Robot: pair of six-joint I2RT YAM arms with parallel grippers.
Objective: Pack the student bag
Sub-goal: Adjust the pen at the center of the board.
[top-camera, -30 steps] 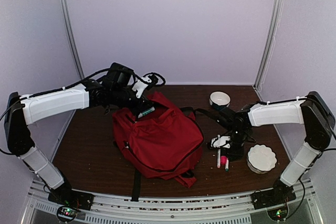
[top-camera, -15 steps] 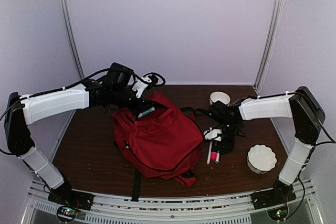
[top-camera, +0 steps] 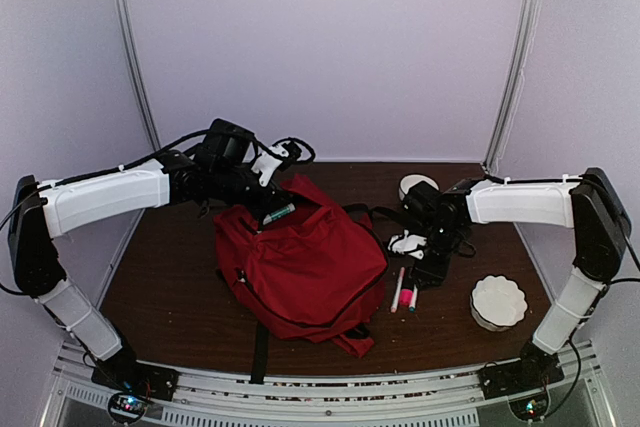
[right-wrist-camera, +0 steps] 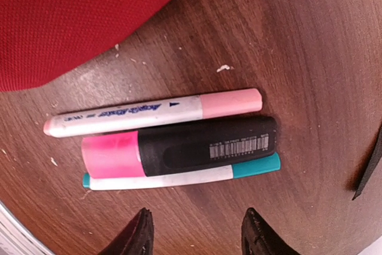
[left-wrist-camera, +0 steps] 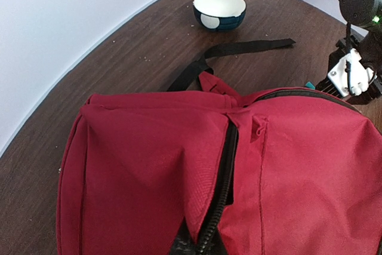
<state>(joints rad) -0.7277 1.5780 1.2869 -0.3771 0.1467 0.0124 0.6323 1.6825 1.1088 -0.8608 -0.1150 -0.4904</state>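
Note:
The student bag (top-camera: pixel 300 265) is a large red backpack lying in the middle of the table. Its black zip (left-wrist-camera: pixel 225 171) is partly open along the top. My left gripper (top-camera: pixel 270 211) is at the bag's far top edge, shut on the red flap by the zip; its fingertips show at the bottom edge of the left wrist view. Three markers (right-wrist-camera: pixel 179 146) lie side by side on the wood just right of the bag: a white and pink one, a thick black and pink one, a white and teal one. My right gripper (right-wrist-camera: pixel 198 224) hangs open just short of them, holding nothing.
A dark blue bowl (left-wrist-camera: pixel 219 9) with a white inside stands at the back right. A white scalloped bowl (top-camera: pixel 498 301) sits at the front right. A black strap (left-wrist-camera: pixel 250 47) trails from the bag towards the right arm. The markers also show in the top view (top-camera: pixel 405 291).
The right gripper and the three markers have shifted left, closer to the bag. The left arm and the bag have not moved.

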